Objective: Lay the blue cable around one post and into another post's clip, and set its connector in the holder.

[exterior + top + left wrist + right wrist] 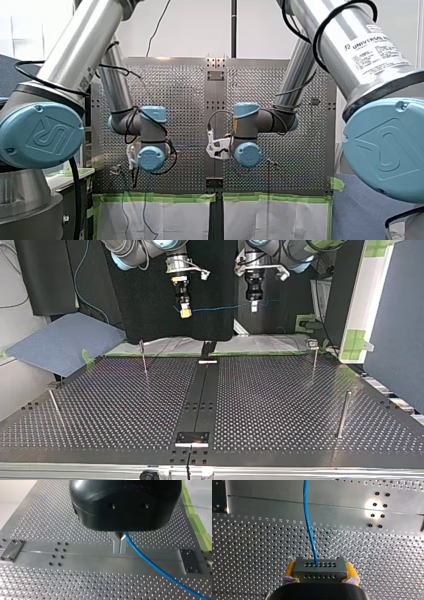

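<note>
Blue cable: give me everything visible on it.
Thin blue cable, smooth round jacket, held in the air above the perforated table, clear of the posts. One end enters a dark connector with rows of small holes, clamped between the yellow pads of my right tool. My left tool pinches it further along in metal fingers; between tools it runs nearly straight.

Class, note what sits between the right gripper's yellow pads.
A dark, perforated connector, the blue cable leaving it. The right gripper hides its rear.
</note>
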You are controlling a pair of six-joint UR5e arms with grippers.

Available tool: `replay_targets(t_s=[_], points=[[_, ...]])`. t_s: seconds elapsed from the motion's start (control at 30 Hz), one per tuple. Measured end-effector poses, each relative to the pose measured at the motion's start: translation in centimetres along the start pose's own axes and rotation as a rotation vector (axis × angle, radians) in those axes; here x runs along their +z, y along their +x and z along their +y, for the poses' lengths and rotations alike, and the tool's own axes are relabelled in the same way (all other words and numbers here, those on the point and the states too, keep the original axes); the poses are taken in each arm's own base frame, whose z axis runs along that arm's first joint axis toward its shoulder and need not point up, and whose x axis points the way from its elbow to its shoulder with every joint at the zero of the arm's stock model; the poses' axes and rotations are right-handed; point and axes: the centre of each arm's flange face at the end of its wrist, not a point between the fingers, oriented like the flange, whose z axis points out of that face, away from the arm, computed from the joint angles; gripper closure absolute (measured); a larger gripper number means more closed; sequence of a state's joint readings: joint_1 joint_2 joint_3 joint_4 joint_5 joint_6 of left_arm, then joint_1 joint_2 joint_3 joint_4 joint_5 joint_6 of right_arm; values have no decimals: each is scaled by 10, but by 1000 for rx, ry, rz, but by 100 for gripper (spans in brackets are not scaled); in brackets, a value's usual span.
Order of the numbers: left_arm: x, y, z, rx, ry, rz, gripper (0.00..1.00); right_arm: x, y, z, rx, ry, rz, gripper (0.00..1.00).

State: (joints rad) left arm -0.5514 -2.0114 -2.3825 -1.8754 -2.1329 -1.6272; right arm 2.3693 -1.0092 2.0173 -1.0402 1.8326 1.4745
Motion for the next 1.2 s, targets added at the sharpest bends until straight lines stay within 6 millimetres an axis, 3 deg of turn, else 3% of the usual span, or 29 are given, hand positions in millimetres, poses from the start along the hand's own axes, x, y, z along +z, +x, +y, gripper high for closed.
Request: replay_targets(t_s=[0.33, 0.73, 1.0, 1.2], points=[[-6, 28, 2, 35, 25, 59, 100, 0, 2, 0, 1, -1, 3, 98], [-7, 32, 3, 39, 25, 66, 100, 1, 1, -1, 3, -1, 1, 98], [-7, 32, 3, 39, 25, 66, 100, 0, -15, -31, 45, 37, -52, 98], [-7, 32, 3, 39, 25, 66, 100, -4, -42, -39, 62, 49, -130, 98]])
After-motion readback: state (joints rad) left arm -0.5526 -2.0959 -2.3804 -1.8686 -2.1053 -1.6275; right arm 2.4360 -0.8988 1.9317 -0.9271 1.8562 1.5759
